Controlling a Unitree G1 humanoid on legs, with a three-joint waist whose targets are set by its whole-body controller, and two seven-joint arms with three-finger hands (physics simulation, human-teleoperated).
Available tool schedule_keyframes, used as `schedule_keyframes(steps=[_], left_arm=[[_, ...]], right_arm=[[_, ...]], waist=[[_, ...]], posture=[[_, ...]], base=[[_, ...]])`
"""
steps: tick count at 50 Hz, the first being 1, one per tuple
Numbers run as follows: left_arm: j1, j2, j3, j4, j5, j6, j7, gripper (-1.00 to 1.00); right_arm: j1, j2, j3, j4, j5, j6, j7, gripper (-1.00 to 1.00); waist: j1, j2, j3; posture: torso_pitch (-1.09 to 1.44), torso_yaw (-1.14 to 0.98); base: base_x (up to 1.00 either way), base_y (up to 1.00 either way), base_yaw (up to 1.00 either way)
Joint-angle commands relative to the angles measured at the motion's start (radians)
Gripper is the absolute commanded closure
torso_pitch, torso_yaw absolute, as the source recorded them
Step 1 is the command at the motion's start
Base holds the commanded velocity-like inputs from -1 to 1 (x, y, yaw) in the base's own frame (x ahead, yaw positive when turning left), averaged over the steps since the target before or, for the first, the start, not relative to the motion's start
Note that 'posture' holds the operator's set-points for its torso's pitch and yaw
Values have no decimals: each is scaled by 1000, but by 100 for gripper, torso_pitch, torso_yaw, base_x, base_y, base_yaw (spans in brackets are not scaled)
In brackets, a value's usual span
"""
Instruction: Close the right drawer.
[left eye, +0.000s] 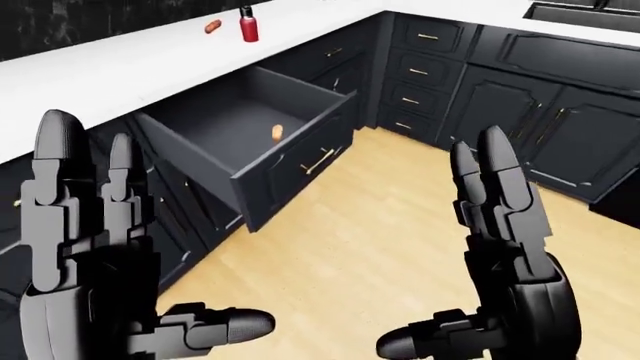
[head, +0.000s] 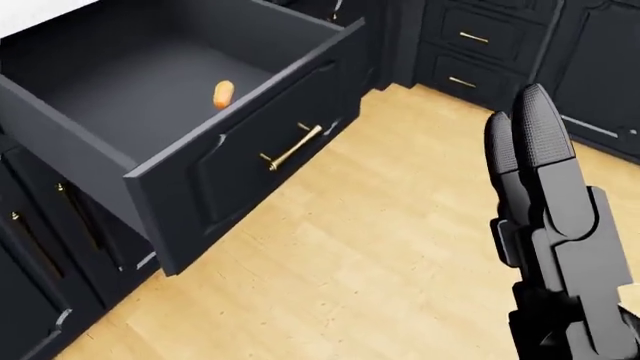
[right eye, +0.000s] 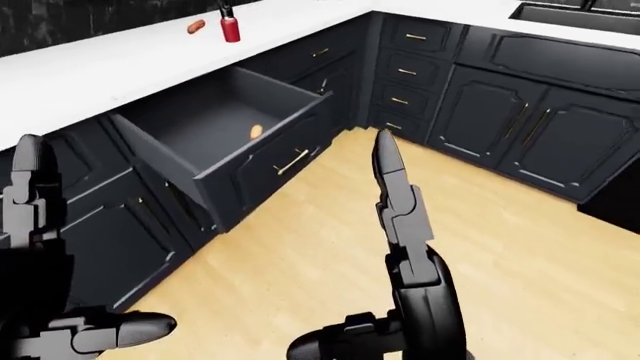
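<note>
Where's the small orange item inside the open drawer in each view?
Left-eye view: orange item left of centre, upper half, on the drawer floor.
Head view: upper left.
Right-eye view: upper left of centre.
Shared landmark: the drawer's gold handle, just below and right of it in all three.

Place: a home kitchen
Evidence: long white countertop (left eye: 130, 67) over dark panelled cabinets with brass handles (left eye: 520, 112), pale wooden plank floor (left eye: 370, 240), red bottle (left eye: 248, 25) on the counter
</note>
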Motion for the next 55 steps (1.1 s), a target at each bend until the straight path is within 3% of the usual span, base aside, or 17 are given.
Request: schedule_keyframes(steps=[1,6,8,9,10,18,22,23,29,31,33,37,42,44,45,47,55], left_arm=[[-5,1,-4,-37,-3,-29,-1,-100],[-5,0,-5,-37,-2,-29,-1,-100],[-5,1,-4,-37,-2,-29,-1,-100],[-4,0,-4,-37,-1,-31,-1,-100],[-5,1,-4,-37,-2,-30,0,-100],[-7,4,-6,-37,-2,-29,4,-100],[-5,0,-4,-37,-2,-30,0,-100],[-5,-2,-4,-37,-2,-30,-2,-100],[-7,-10,-2,-37,1,-27,-10,-100],[-6,-10,-2,-37,0,-28,-10,-100],[-8,-9,-1,-37,-1,-27,-10,-100],[-7,-6,-2,-37,-2,-28,-7,-100],[-6,-3,-1,-37,-6,-28,-4,-100],[-4,-4,-1,-37,-5,-30,-6,-100],[-4,-5,0,-37,-6,-30,-7,-100],[-5,-6,1,-37,-5,-28,-9,-100],[-6,-5,-2,-37,-3,-27,-7,-100]], right_arm=[[-7,-1,-2,-41,5,-25,-11,-100],[-8,-2,-1,-36,4,-25,-12,-100],[-7,-2,-2,-35,6,-27,-12,-100],[-5,-2,-2,-33,5,-30,-12,-100],[-5,-2,-4,-32,6,-31,-12,-100],[-5,-1,-11,-10,13,-47,-11,-100],[-32,12,-23,-1,-10,-4,-23,-100],[-42,21,-31,2,-24,8,-40,-100],[-55,22,-29,-23,-50,48,-49,-100],[-47,16,-15,-17,-64,40,-46,-100],[-50,15,-14,-17,-69,46,-45,-100],[-47,14,-12,-19,-66,49,-44,-100],[-45,11,-8,-23,-65,52,-43,-100],[-43,10,-9,-19,-62,48,-44,-100],[-42,10,-10,-17,-62,45,-45,-100],[-40,10,-14,-10,-58,36,-46,-100],[-36,11,-18,-2,-50,25,-40,-100]], waist=[[1,1,-5],[2,-65,-2],[-10,-132,-28],[-22,-87,-9],[-18,-95,-13],[-11,-18,14],[-13,45,-15],[-5,11,-4],[3,-60,-36],[-1,-44,-37],[-3,-53,-8],[-7,-67,-19],[-14,-11,-4],[-9,63,-27],[0,17,-15],[2,16,-6],[-10,-80,0]], posture=[[0,0],[0,0],[0,0],[0,0],[0,0],[0,0],[0,0],[0,0],[0,0],[0,0],[0,0],[0,0],[0,0],[0,0],[0,0],[0,0],[0,0]], base=[[0,0,-51],[0,0,-52],[0,0,-52],[0,0,-51],[0,0,-52],[0,0,-48],[0,0,-11],[0,0,0],[0,0,0],[0,6,0],[0,25,0],[0,27,0],[0,27,0],[0,28,0],[0,28,0],[0,27,0],[0,27,0]])
